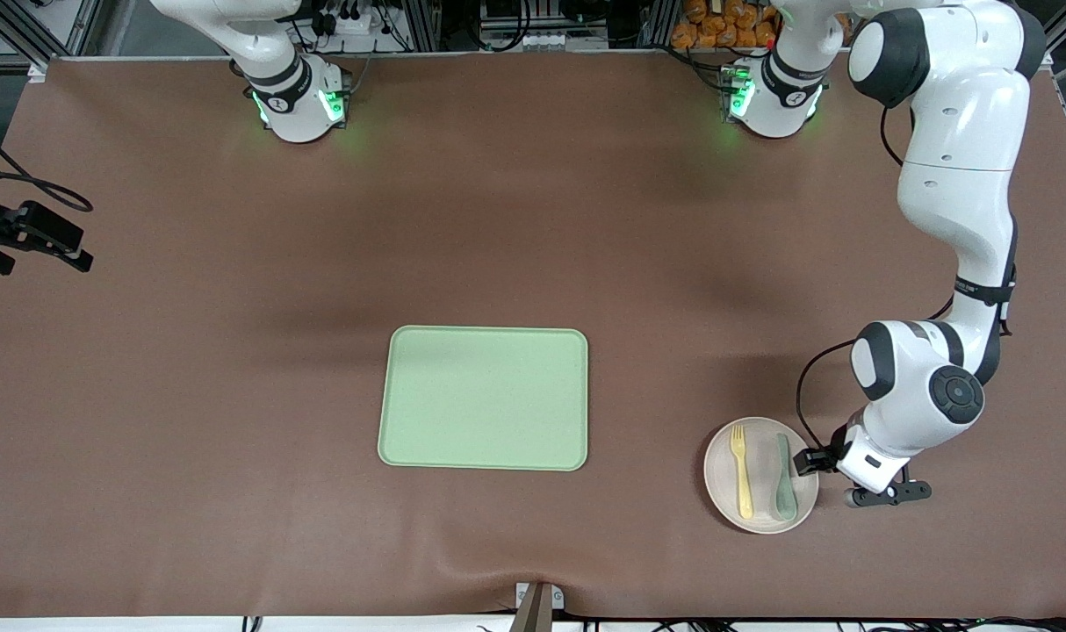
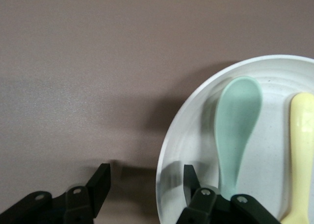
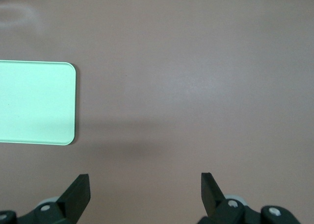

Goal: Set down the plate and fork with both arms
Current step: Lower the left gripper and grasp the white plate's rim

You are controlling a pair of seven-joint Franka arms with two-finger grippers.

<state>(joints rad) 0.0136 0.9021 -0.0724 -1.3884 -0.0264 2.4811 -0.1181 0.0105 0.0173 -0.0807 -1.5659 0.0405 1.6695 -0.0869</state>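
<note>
— How is the plate (image 1: pixel 724 491) described?
— A round, shallow, pale beige-pink plate with a raised rim is seen lying flat on the table, toward the left arm's end and nearer the front camera than the tray (image 1: pixel 484 398), well apart from it.
— And the fork (image 1: pixel 743 472)?
— A small pale-yellow plastic fork is laid flat inside the plate, its short tines pointed away from the front camera and its handle toward that camera. It is kept within the rim, just beside the spoon (image 1: pixel 785 478) that shares the plate.
</note>
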